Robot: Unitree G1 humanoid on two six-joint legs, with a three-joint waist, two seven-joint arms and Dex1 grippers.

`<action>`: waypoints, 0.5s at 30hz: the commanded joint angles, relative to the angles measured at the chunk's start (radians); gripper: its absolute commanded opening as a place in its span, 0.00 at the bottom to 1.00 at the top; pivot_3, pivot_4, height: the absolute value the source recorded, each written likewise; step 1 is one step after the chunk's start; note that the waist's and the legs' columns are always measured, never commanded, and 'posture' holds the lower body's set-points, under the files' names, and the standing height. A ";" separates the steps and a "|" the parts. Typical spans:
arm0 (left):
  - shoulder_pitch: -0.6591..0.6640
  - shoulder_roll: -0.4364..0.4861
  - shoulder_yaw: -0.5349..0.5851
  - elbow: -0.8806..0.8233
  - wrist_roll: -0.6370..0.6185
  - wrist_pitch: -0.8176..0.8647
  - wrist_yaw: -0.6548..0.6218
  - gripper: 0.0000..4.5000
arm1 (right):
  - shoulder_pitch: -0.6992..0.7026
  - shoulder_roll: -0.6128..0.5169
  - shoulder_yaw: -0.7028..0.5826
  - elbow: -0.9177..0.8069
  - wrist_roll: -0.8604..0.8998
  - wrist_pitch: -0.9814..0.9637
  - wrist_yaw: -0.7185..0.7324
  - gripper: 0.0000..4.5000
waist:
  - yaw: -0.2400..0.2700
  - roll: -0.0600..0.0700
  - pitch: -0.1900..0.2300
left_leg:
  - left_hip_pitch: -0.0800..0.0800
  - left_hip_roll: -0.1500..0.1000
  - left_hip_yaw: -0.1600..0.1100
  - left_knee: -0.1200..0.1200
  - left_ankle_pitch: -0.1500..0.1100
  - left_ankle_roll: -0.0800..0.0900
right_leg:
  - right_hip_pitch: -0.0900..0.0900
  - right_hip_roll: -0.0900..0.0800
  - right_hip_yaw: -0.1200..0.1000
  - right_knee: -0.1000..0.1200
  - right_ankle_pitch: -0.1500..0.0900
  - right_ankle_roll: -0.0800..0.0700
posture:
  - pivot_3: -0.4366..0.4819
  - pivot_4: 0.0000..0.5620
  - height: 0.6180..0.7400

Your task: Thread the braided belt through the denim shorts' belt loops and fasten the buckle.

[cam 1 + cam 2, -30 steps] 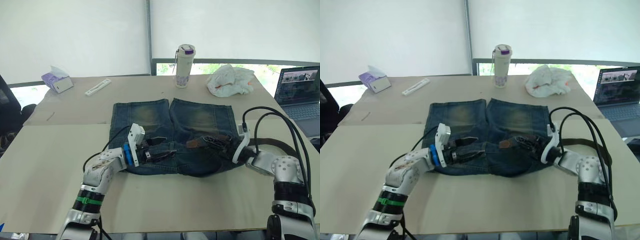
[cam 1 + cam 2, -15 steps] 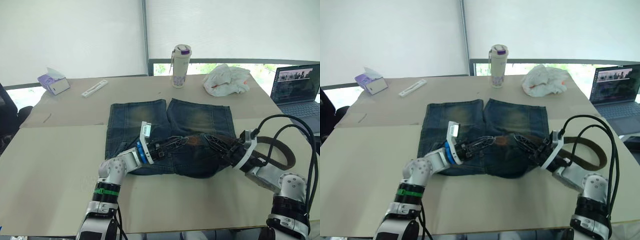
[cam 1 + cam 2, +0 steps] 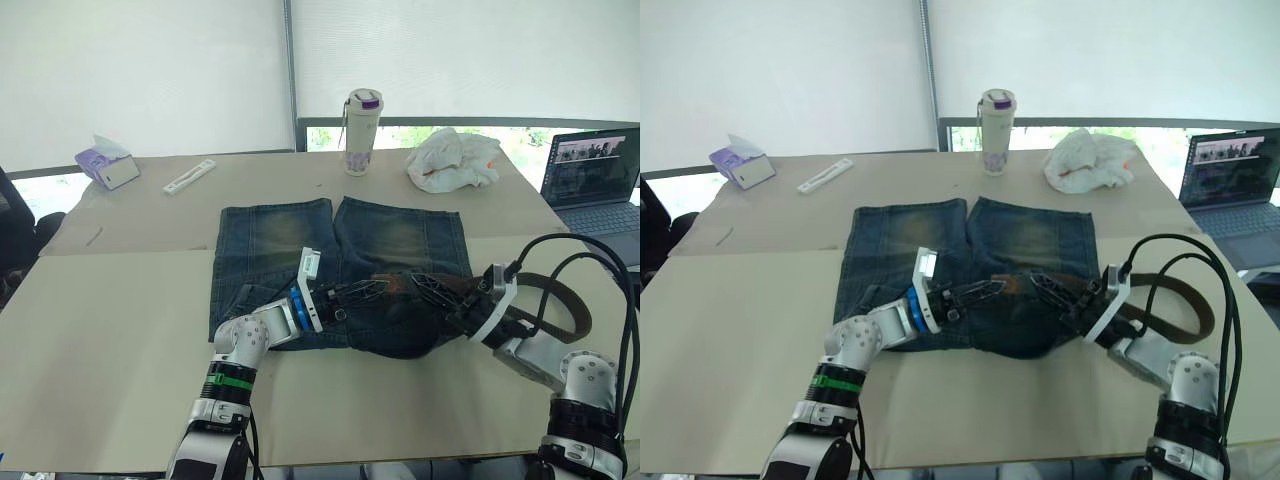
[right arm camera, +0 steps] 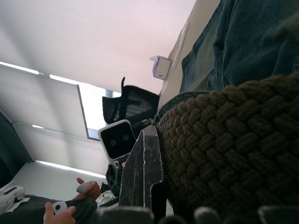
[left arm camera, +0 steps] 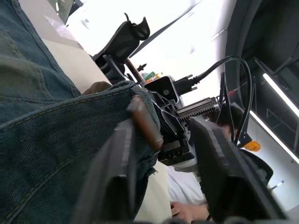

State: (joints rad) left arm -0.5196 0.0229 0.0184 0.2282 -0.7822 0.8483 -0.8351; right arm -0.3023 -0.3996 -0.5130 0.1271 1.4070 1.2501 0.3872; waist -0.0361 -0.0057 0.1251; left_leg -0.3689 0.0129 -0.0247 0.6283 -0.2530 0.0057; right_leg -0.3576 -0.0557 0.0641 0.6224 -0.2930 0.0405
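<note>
From the head views, the shorts (image 3: 340, 260) lie flat on the worktop (image 3: 110, 330), legs away from me, waistband nearest and bunched up between my arms. My left end effector (image 3: 372, 291) reaches in over the waistband; my right end effector (image 3: 437, 290) meets it from the other side, with the belt (image 3: 560, 300) looping back behind that arm. Denim is soft and folds easily, so I judge a pinch on the stitched waistband edge beside a loop holds best. Around are a bottle (image 3: 362, 118), crumpled bag (image 3: 455, 160), tissue box (image 3: 105, 163) and laptop (image 3: 595, 170), all well apart

Left wrist view: my fingers (image 5: 117, 177) stand parted, the waistband fold and a brown leather tab (image 5: 145, 122) between them, not clamped

Right wrist view: the belt's thick weave (image 4: 229, 149) lies tight against my dark finger (image 4: 142, 172); I judge it gripped. It looks limp but grippy, best held near the tip for feeding
</note>
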 commanded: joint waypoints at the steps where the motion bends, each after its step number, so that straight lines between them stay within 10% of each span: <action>1: -0.004 -0.016 0.005 -0.013 0.004 -0.026 0.007 0.01 | -0.002 -0.015 0.009 -0.046 0.007 -0.017 0.023 0.00 | 0.000 0.000 0.000 | 0.000 0.000 0.000 0.000 0.000 0.000 | 0.000 0.000 0.000 0.000 0.000 0.000 | 0.48 0.27 1.00; 5: -0.011 -0.023 0.007 0.008 0.023 -0.033 0.029 0.01 | 0.019 -0.024 0.036 -0.097 -0.031 -0.046 0.066 0.00 | 0.000 0.000 0.000 | 0.000 0.000 0.000 0.000 0.000 0.000 | 0.000 0.000 0.001 0.000 0.000 0.000 | 0.48 0.27 1.00; 15: -0.012 -0.026 0.005 0.020 0.059 -0.057 0.036 0.00 | 0.205 -0.242 0.086 -0.292 -0.318 -0.263 0.305 0.70 | 0.018 -0.003 0.002 | 0.000 -0.002 0.000 0.001 0.000 0.000 | 0.000 0.000 0.001 -0.003 -0.001 0.002 | 0.48 0.27 1.00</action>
State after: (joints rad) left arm -0.5171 -0.0024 0.0167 0.2569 -0.7241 0.8085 -0.7957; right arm -0.1163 -0.6129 -0.4109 -0.0944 1.1171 1.0332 0.6325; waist -0.0186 -0.0082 0.1267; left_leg -0.3691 0.0115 -0.0243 0.6291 -0.2529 0.0054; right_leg -0.3571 -0.0555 0.0652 0.6183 -0.2939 0.0423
